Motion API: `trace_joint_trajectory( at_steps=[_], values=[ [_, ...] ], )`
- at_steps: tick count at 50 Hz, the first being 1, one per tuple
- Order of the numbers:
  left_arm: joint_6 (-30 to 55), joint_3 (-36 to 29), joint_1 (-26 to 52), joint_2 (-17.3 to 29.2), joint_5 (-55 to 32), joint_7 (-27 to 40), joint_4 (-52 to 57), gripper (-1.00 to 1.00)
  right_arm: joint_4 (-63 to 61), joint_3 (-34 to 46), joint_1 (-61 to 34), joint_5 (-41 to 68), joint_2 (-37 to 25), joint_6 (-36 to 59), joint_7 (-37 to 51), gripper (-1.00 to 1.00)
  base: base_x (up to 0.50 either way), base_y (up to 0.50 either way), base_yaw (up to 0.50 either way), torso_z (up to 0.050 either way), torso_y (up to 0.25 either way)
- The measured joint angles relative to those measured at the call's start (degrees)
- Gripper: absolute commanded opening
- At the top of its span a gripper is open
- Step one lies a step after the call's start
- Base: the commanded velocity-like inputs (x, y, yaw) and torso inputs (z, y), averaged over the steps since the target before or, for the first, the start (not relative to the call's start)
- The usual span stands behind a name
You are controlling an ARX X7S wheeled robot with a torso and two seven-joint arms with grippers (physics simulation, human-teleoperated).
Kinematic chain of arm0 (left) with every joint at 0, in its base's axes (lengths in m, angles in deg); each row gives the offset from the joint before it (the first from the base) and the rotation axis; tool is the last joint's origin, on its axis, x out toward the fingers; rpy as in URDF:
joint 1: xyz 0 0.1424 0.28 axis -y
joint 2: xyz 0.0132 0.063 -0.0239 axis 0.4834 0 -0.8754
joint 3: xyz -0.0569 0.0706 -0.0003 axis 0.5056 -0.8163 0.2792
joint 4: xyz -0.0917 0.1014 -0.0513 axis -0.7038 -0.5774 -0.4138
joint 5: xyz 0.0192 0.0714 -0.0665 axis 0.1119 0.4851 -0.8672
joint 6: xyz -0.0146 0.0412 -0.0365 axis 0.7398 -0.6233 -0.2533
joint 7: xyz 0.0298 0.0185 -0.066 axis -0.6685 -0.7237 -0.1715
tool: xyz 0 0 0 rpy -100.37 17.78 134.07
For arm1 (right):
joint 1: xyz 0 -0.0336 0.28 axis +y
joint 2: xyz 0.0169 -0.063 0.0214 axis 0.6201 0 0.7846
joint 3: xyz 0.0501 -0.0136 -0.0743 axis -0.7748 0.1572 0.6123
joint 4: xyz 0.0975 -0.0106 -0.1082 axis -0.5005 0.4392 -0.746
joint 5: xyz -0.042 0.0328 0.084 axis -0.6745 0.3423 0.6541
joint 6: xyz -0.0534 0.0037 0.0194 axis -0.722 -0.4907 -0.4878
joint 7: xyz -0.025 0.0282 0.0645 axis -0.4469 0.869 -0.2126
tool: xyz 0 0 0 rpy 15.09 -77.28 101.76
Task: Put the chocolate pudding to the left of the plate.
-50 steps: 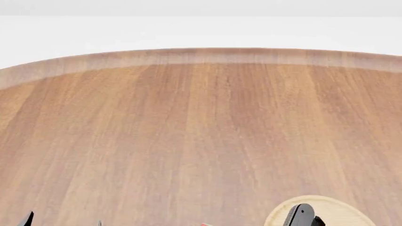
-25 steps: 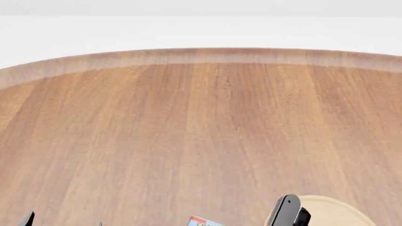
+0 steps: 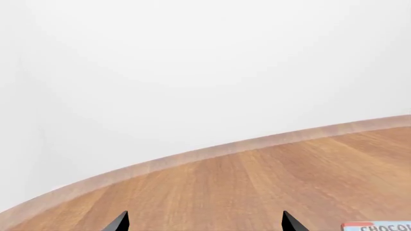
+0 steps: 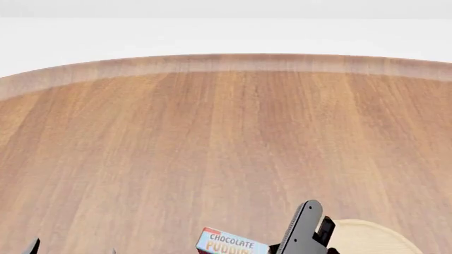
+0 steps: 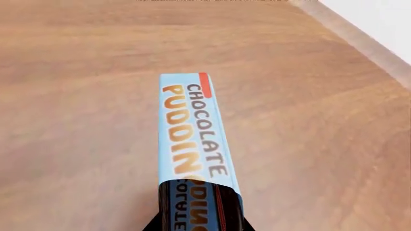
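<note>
The chocolate pudding (image 5: pixel 191 139) is a slim box with a light blue face and a red edge. My right gripper (image 5: pixel 199 227) is shut on its dark brown end. In the head view the chocolate pudding (image 4: pixel 229 243) hangs at the bottom edge, just left of the right gripper (image 4: pixel 305 233). The plate (image 4: pixel 371 238), a light-wood disc, lies on the table right of that gripper and is partly hidden by it. My left gripper (image 3: pixel 204 226) is open with nothing between its fingers, and a corner of the chocolate pudding (image 3: pixel 382 226) shows off to one side of it.
The round wooden table (image 4: pixel 211 132) stretches far ahead to its curved rim (image 4: pixel 226 62), with a white wall behind. The left gripper's fingertips (image 4: pixel 32 246) peek in at the lower left of the head view.
My right gripper has moved left and further into the head view, carrying the chocolate pudding with it. More of the box now shows. The left gripper has not moved.
</note>
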Motion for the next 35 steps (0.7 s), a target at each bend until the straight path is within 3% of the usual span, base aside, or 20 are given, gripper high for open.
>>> trace_joint_trajectory(
  at_steps=[21, 35],
  values=[
    [-0.27, -0.56, 0.30, 0.16, -0.10, 0.05, -0.50, 1.00, 10.80, 0.68, -5.27, -0.31, 3.92, -4.36, 0.64, -1.00, 0.00, 0.00, 0.00, 0.000, 0.000],
    [-0.45, -0.84, 0.40, 0.30, -0.15, 0.17, -0.69, 1.00, 25.81, 1.57, -10.53, -1.29, 7.23, -11.43, 1.71, -1.00, 0.00, 0.00, 0.00, 0.000, 0.000]
  ],
)
